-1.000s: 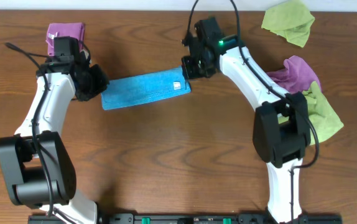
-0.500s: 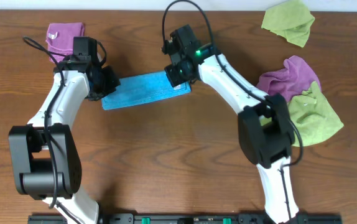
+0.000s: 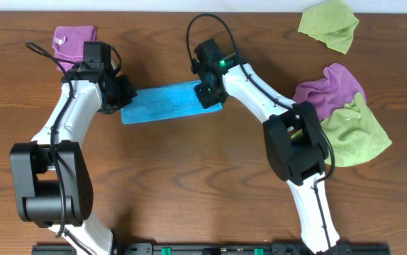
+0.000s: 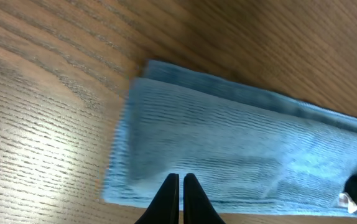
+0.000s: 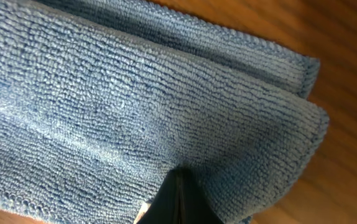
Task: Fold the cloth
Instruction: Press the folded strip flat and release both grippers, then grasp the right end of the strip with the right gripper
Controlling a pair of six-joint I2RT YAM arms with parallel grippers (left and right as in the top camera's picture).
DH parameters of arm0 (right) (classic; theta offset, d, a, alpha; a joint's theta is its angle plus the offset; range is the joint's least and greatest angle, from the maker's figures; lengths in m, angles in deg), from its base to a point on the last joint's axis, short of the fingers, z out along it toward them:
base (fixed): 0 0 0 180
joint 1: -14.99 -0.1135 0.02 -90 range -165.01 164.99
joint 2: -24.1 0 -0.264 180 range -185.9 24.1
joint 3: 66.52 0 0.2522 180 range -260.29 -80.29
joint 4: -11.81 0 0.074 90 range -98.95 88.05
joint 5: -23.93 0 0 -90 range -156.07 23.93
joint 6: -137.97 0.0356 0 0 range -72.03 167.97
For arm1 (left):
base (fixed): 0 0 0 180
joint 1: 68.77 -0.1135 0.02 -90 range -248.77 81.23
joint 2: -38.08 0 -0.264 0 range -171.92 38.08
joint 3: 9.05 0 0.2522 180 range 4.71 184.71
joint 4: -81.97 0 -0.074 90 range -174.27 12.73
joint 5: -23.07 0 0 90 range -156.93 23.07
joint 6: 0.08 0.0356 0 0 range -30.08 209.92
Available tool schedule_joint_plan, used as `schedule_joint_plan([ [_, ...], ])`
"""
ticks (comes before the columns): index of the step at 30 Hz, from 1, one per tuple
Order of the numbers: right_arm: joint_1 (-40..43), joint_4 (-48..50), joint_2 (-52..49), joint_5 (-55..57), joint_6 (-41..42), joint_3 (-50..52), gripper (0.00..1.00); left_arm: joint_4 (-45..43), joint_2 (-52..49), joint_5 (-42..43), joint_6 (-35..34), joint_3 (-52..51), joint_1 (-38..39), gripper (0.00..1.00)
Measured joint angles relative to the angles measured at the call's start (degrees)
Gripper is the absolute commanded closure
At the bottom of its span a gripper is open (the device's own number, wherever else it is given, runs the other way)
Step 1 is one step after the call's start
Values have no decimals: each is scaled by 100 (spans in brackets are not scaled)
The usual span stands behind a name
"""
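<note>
The sky-blue cloth (image 3: 164, 105) lies folded into a long strip on the wooden table between my two arms. My left gripper (image 3: 124, 95) is shut at the strip's left end. In the left wrist view its tips (image 4: 181, 177) hover over the cloth (image 4: 241, 143) near its long edge, holding nothing. My right gripper (image 3: 210, 93) is shut over the strip's right end. In the right wrist view its closed tips (image 5: 177, 174) press into the cloth (image 5: 135, 106), beside the white tag (image 4: 345, 200).
A folded purple cloth (image 3: 74, 35) lies at the back left behind my left arm. A lime-green cloth (image 3: 329, 25) lies at the back right. A purple cloth (image 3: 331, 85) and a lime-green cloth (image 3: 356, 127) are piled at the right.
My right gripper moved down and toward the front, onto the cloth's right end. The cloth shifted slightly to the right. My left arm swung right earlier, then held still.
</note>
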Motion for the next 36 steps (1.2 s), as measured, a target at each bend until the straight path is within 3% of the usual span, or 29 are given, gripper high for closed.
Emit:
schedule_joint_plan([
  [14,291,-994,46,98,664,-28,99,-188,0,-146,20,0,125,94],
  [23,293,-1167,170,7,754,-17,99,-361,0,-1318,216,0,1196,94],
  [31,522,-1316,1043,-9,754,-15,98,-398,-284,-1749,367,0,1305,94],
  [33,649,-1316,1314,-39,721,-15,67,-472,-549,-1781,372,0,1300,94],
  [35,782,-1338,1451,-179,610,-15,45,-538,-748,-1770,372,0,1303,94],
  [36,868,-1366,1488,-280,564,-15,39,-575,-844,-1755,372,0,1303,94],
])
